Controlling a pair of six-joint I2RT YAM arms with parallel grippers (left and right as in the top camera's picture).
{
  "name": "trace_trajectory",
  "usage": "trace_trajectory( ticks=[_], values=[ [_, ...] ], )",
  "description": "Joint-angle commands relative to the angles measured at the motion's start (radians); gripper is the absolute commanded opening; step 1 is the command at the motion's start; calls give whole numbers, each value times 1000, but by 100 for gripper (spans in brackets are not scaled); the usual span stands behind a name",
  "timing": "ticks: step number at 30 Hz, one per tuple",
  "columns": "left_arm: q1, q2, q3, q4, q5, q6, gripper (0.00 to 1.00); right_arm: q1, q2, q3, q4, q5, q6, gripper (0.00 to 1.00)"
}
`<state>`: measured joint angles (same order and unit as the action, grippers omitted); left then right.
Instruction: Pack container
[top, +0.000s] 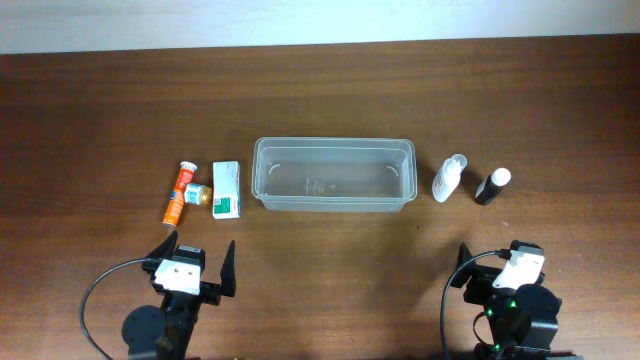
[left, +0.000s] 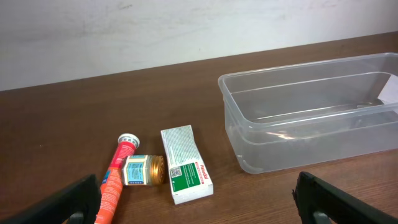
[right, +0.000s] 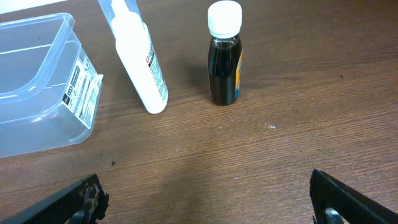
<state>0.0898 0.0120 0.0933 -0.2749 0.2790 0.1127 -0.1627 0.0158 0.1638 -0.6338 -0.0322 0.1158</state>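
The clear plastic container (top: 333, 175) sits empty at the table's middle; it also shows in the left wrist view (left: 311, 112) and the right wrist view (right: 37, 87). Left of it lie an orange tube (top: 178, 192), a small gold-lidded jar (top: 200, 194) and a green-and-white box (top: 228, 190). Right of it are a white bottle (top: 449, 179) standing upright and a dark bottle with a white cap (top: 492, 186). My left gripper (top: 196, 265) is open and empty near the front edge, in front of the box. My right gripper (top: 490, 270) is open and empty, near the two bottles.
The dark wooden table (top: 330, 100) runs to a pale wall at the back. Black cables loop from both arm bases at the front edge.
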Motion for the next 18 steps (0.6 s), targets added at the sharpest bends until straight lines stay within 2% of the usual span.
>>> trace_trajectory(
  ticks=[1,12,18],
  values=[
    [-5,-7,-5,1,-3,9,100,5,-10,-6,2,-13,-4,98],
    [-5,-7,-5,16,14,4,100,5,-10,-6,2,-13,-4,98],
    [-4,19,35,32,-14,-194,100,5,-10,-6,2,-13,-4,99]
  ],
)
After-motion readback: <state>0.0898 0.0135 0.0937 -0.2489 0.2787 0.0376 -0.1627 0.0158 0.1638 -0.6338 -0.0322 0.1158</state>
